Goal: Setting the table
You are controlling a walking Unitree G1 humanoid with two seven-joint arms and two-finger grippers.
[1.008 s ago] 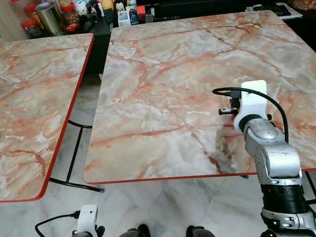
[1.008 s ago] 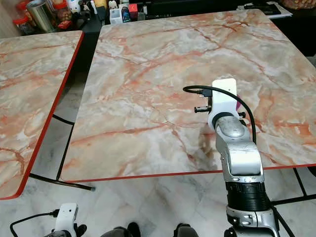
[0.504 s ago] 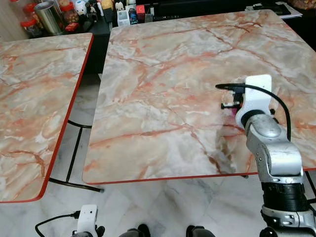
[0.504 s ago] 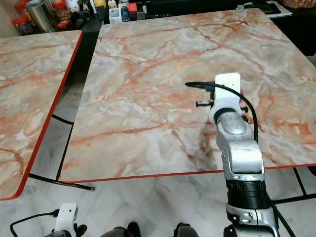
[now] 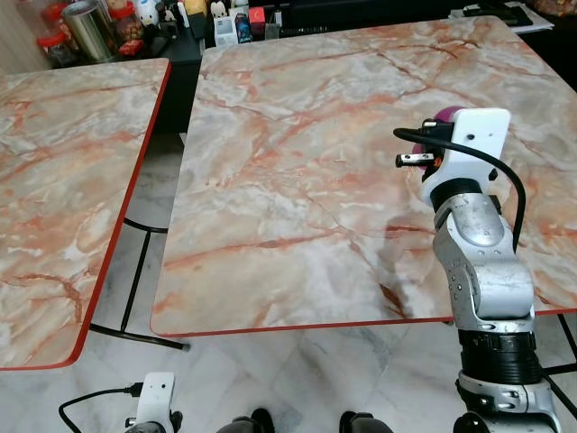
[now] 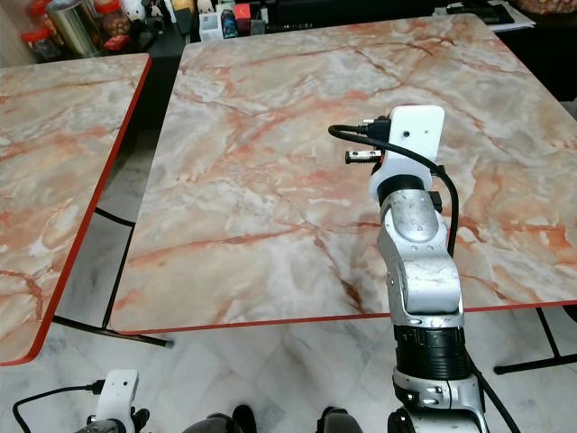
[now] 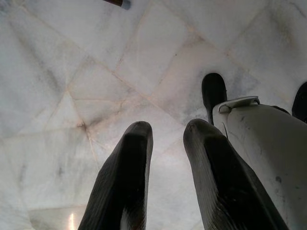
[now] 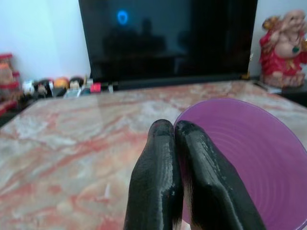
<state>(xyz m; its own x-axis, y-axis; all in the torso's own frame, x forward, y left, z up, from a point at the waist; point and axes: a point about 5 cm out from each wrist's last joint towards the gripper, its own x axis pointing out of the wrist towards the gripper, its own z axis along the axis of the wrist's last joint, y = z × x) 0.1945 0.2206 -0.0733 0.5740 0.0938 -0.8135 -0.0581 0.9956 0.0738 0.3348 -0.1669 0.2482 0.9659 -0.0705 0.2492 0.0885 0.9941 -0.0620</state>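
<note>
Purple bowl (image 8: 249, 158) rim pinched by right hand (image 8: 175, 132); wrist view.

A silver jointed right arm (image 5: 478, 271) is seen capped by a white camera housing (image 5: 467, 144) and looped black cable (image 5: 505, 176).

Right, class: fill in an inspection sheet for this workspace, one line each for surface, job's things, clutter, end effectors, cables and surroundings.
Surface: marble table, red-edged, bare.
Job's things: purple bowl, tilted, pinched at its rim, held above the table.
Clutter: nothing seen on the table; jars and tins beyond its far edge.
End effectors: right end effector shut on the bowl; left end effector hangs low, fingers slightly apart, over the floor.
Cables: black cable looping at the right wrist.
Surroundings: second table to the left; dark screen, figurine.
</note>
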